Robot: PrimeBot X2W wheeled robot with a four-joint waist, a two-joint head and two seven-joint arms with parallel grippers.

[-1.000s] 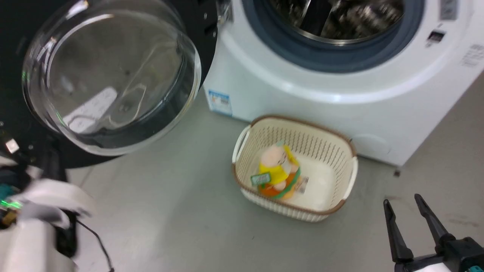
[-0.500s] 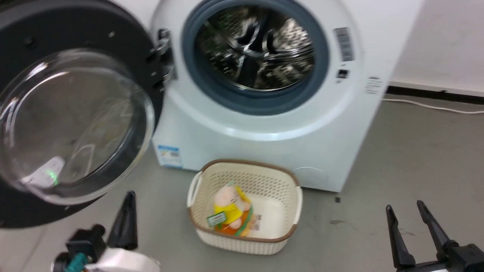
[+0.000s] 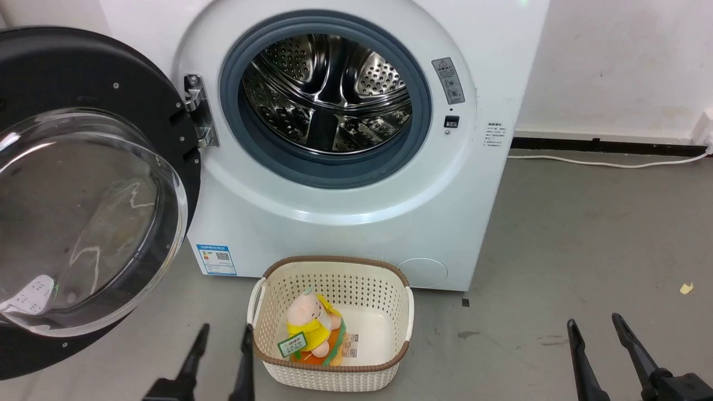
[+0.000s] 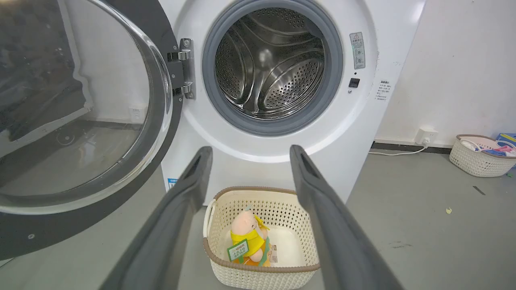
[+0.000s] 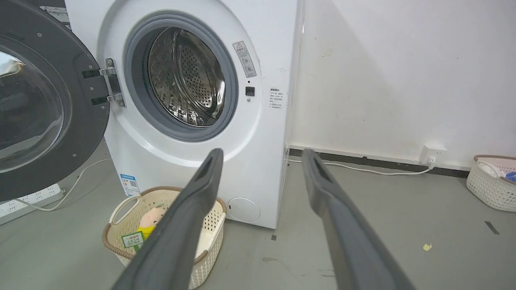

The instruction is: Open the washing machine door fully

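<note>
The washing machine (image 3: 356,228) (image 4: 375,117) (image 5: 266,133) is a white front-loader with a grey gasket and a bare steel drum (image 3: 328,92). Its door (image 3: 83,211) (image 4: 80,121) (image 5: 36,104), a black disc with a bulging clear window, hangs swung wide to the left on its hinge (image 3: 198,111). My left gripper (image 3: 223,334) (image 4: 248,151) is open low in the head view, beside the basket and apart from the door. At the lower right my right gripper (image 3: 593,326) (image 5: 262,155) is open too, holding nothing.
A cream perforated basket (image 3: 334,370) (image 4: 262,274) with a plush toy (image 3: 312,331) stands on the grey floor before the machine. A white cable (image 3: 607,163) runs along the wall. A power strip (image 5: 28,201) lies under the door. A second basket (image 4: 479,155) sits far right.
The head camera has tilted up and back, showing more of the machine. My left arm has come away from the door and now points forward beside the basket. The door stays swung open.
</note>
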